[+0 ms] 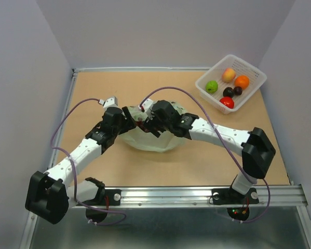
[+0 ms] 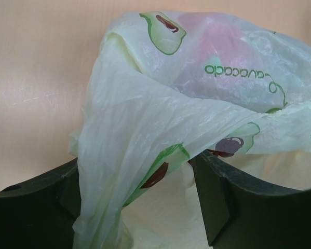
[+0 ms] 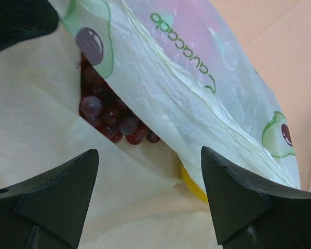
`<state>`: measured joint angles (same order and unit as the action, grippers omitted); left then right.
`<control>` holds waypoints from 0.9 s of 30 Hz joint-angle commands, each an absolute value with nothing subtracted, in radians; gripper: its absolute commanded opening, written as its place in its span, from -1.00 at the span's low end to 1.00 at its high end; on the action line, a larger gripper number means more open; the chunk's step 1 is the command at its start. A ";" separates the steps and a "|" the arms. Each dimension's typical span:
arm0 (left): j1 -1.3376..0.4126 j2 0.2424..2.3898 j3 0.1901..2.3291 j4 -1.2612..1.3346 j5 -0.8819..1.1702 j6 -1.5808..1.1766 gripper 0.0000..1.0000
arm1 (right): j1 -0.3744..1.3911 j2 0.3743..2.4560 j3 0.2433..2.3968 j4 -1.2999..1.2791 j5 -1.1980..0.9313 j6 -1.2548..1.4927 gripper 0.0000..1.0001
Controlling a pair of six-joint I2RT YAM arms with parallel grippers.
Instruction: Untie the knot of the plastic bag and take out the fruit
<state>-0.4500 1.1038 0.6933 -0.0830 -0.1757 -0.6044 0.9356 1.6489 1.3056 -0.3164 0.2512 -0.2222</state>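
The pale green plastic bag lies at the table's middle under both grippers. No knot shows; the bag's mouth stands open. In the right wrist view the bag gapes, with dark purple grapes and a yellow fruit inside, and pink dragon fruit showing through the film. My right gripper is open above the mouth, as also seen from above. My left gripper is open, with a flap of bag draped between its fingers; from above it is at the bag's left edge.
A white mesh basket stands at the back right, holding several small round fruits, among them a green one and an orange one. A metal rail runs along the near edge. Walls close off the table on three sides.
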 commanded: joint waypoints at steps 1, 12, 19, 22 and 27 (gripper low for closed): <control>-0.469 1.054 0.709 -0.098 -0.216 -0.557 0.56 | 0.924 1.726 1.404 -0.287 0.348 -0.337 0.68; -0.523 1.092 0.655 -0.071 -0.225 -0.584 0.57 | 0.815 1.850 1.485 -0.183 0.324 -0.305 0.26; -0.581 1.229 0.687 -0.038 -0.261 -0.597 0.58 | 0.756 1.904 1.543 -0.150 0.311 -0.236 -0.50; -0.598 1.278 0.701 -0.047 -0.270 -0.609 0.57 | 0.700 1.924 1.571 -0.130 0.304 -0.125 -0.69; -0.612 1.292 0.683 -0.055 -0.275 -0.635 0.57 | 0.583 1.992 1.635 -0.118 0.279 0.099 -0.73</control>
<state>-0.6010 1.3045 0.6689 -0.0631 -0.2420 -0.6090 0.6781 1.9594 1.5414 -0.1925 0.2779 -0.0914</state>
